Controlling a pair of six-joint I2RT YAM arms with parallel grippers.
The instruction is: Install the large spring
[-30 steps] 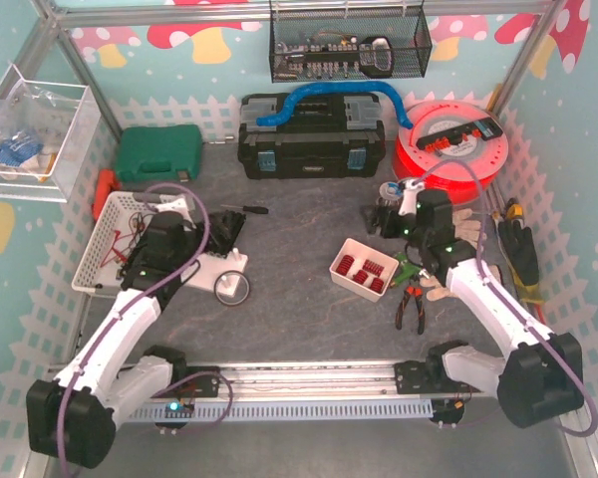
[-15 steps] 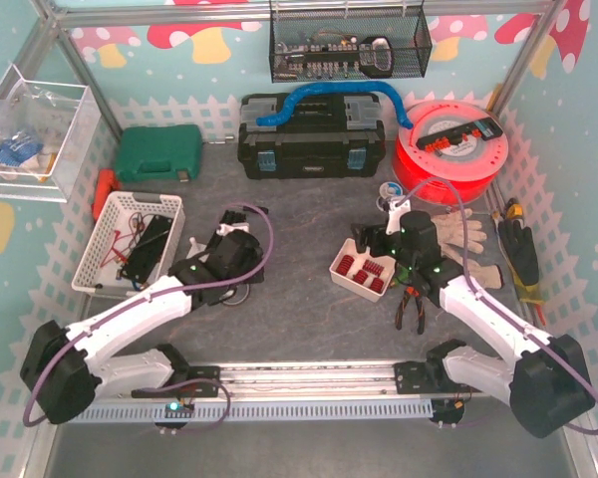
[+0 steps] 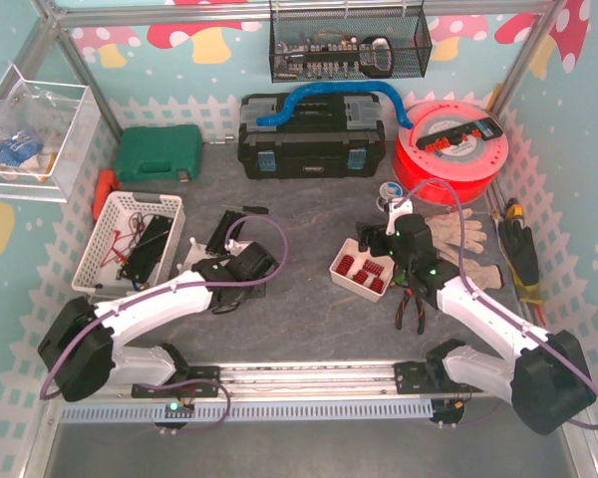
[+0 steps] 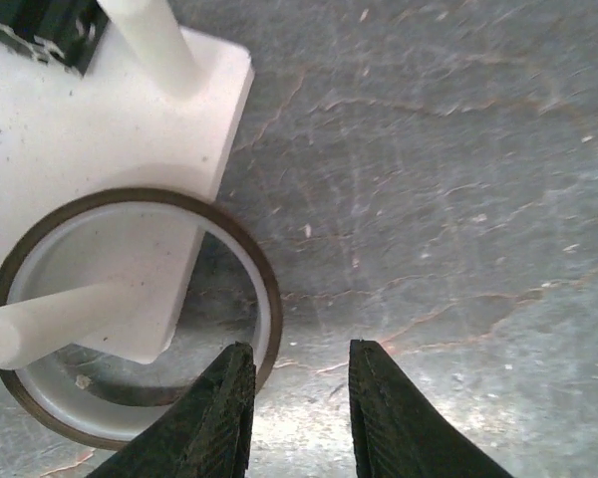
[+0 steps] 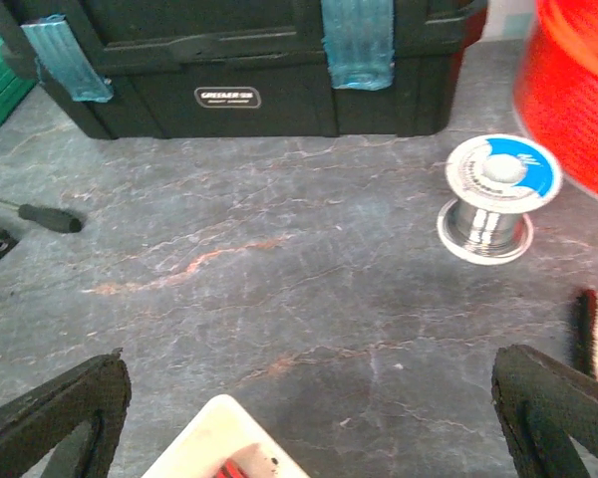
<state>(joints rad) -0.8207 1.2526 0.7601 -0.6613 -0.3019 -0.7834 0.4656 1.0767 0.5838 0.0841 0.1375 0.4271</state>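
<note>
Spring (image 4: 264, 269) lay ringed around a peg (image 4: 50, 324) at the base (image 4: 90, 129) corner, left gripper (image 4: 297, 398) narrowly parted and empty at its 5 o'clock rim, probably to seat it, while right gripper (image 5: 309, 393) gaped idle.

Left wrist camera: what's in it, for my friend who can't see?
The left hand, its black fingers slightly apart and empty, hovers over a grey table. Beside it, a brown-rimmed ring lies around a white peg on a white block.

White base (image 4: 90, 149), brown-rimmed ring (image 4: 266, 289), grey veined table (image 4: 429, 149).
</note>
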